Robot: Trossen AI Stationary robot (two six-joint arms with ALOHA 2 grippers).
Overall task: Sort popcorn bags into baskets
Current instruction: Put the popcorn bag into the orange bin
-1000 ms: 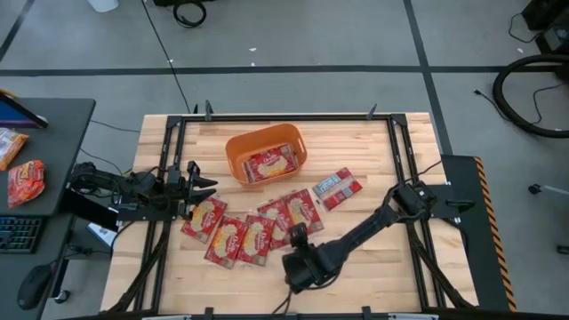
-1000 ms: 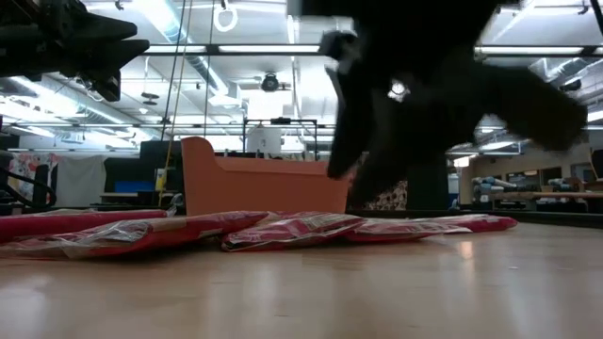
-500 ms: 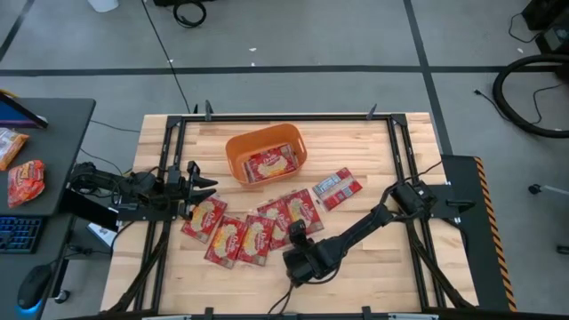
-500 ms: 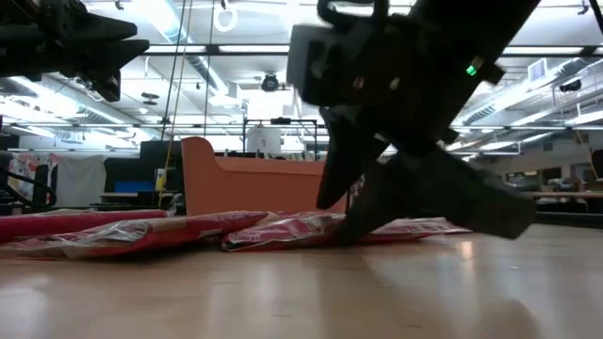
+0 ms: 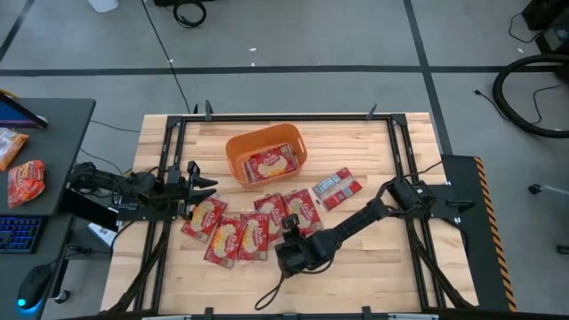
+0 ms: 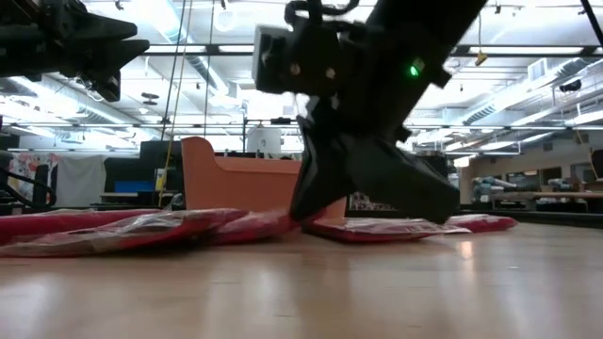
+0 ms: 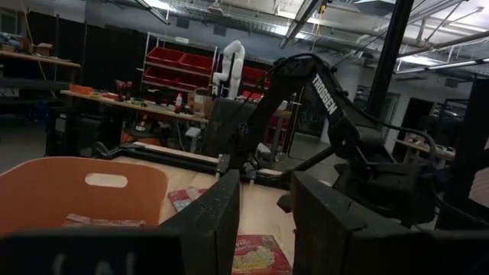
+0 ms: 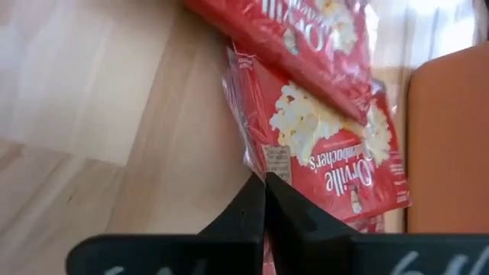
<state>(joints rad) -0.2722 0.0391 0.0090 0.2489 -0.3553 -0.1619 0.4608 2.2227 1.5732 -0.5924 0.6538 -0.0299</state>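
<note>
Several red popcorn bags (image 5: 227, 238) lie flat in a loose row on the wooden table. One more lies inside the orange basket (image 5: 244, 144), which stands farther back at the middle. My right gripper (image 5: 289, 223) is down among the middle bags, shut at the near edge of one popcorn bag (image 8: 328, 145) that another bag partly overlaps. My left gripper (image 5: 203, 185) hovers open above the table's left side, touching nothing. My right gripper has its two fingertips closed together on the bag's clear near edge (image 8: 254, 166), close to a corner. The fingers (image 6: 311, 193) slant down from the table's near side. The bag lies flat on the table, under its neighbour.
A separate bag (image 5: 336, 188) lies right of the row. Black frame rails (image 5: 396, 147) run along the table's edges. A side desk at the left holds two orange-red snack packs (image 5: 25, 180). Bare wood lies near the front edge and at the right.
My right gripper has moved toward the table's far and left side, come down onto the middle bags and shut. The bags there have been nudged, and the one left of the fingers has shifted toward the basket.
</note>
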